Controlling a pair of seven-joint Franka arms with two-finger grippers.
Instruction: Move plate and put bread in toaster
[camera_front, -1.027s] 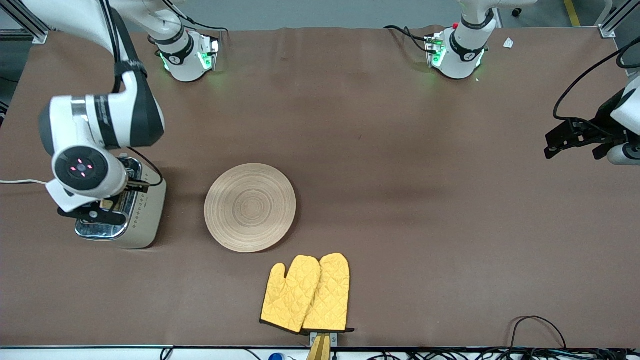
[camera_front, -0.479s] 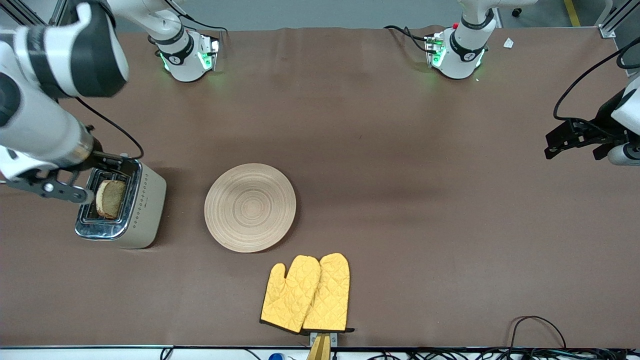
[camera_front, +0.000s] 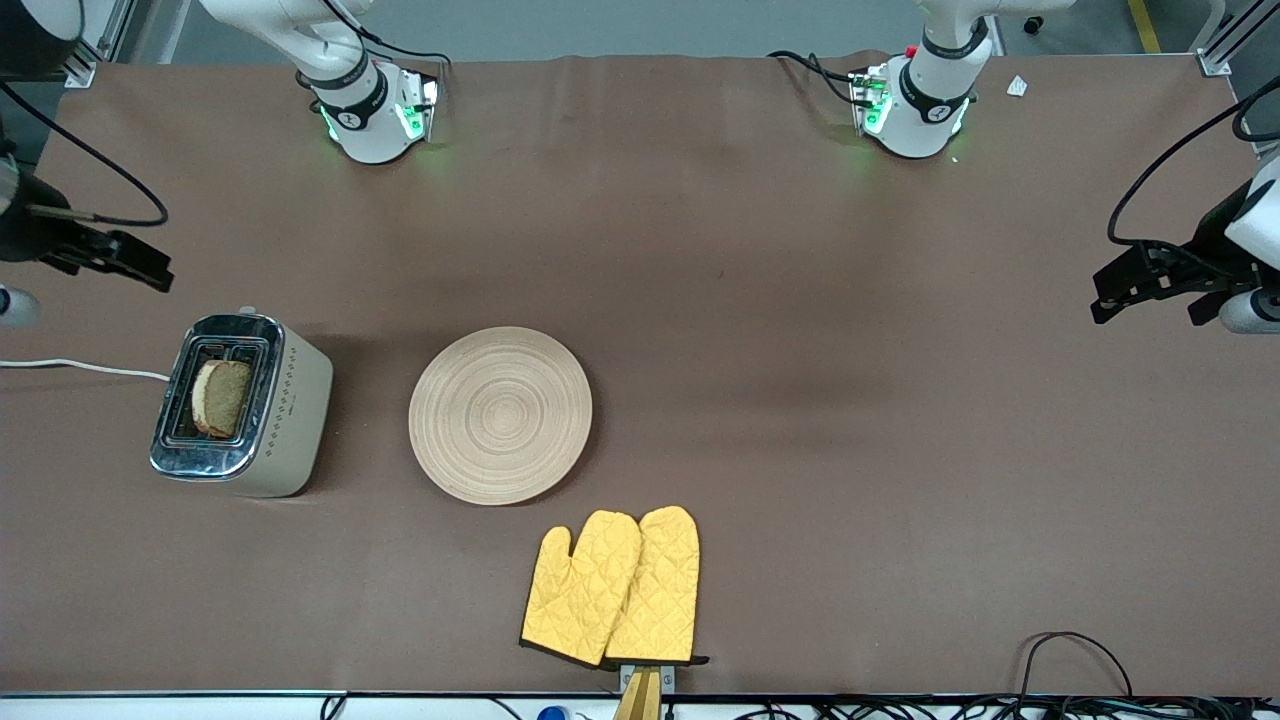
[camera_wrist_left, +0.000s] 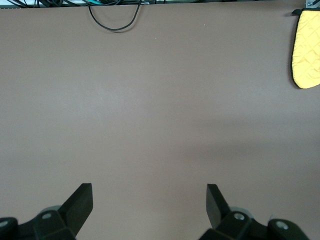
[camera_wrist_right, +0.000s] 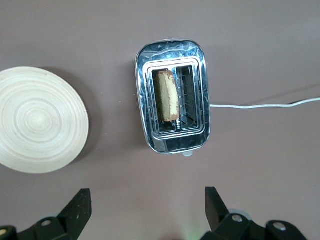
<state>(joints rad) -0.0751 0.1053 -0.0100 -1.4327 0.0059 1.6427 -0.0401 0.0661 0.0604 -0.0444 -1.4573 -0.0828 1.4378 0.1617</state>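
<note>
The beige toaster (camera_front: 292, 420) stands toward the right arm's end of the table. The bread (camera_front: 222, 397) stands in one of its slots, sticking up above the chrome top. In the right wrist view, the bread (camera_wrist_right: 167, 97) is in the slot on the plate's side of the toaster (camera_wrist_right: 172, 142). The wooden plate (camera_front: 500, 414) lies bare beside the toaster and shows in the right wrist view (camera_wrist_right: 37, 127). My right gripper (camera_front: 118, 258) is open and empty (camera_wrist_right: 148, 195), high above the table near the toaster. My left gripper (camera_front: 1150, 282) is open and empty (camera_wrist_left: 150, 192), waiting over the left arm's end.
A pair of yellow oven mitts (camera_front: 612, 588) lies nearer to the front camera than the plate, and one shows in the left wrist view (camera_wrist_left: 307, 50). The toaster's white cord (camera_front: 80, 367) runs off the table's end. Black cables (camera_front: 1070, 650) lie at the front edge.
My right gripper has let go of the bread, risen off the toaster and drawn away toward the table's end. The bread stays in the slot. The left arm has not moved.
</note>
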